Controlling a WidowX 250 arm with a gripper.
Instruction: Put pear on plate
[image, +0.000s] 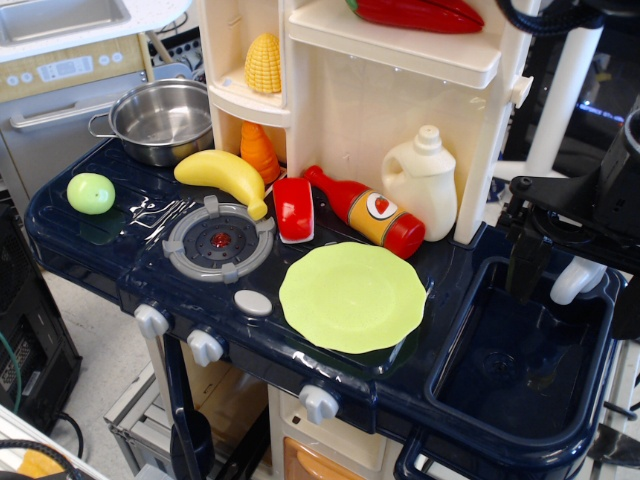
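- Dark navy toy kitchen tabletop (120, 262) fills the view, with a cream shelf unit (400, 90) behind it and a sink basin (520, 365) at the right.
- Pear (91, 193), yellow-green and round, sits at the far left end of the tabletop, just below the steel pot (162, 120).
- Plate (352, 297), lime green with a wavy rim, lies flat near the front edge, right of the grey burner (219, 241) and well apart from the pear.
- Banana (224, 176) lies between the pot and the burner; a ketchup bottle (367, 211) lies on its side behind the plate, beside a white jug (423, 181).
- Black gripper (527, 255) hangs at the right over the sink, far from both pear and plate.
- Its jaws hold and touch nothing visible; how wide they stand I cannot tell.
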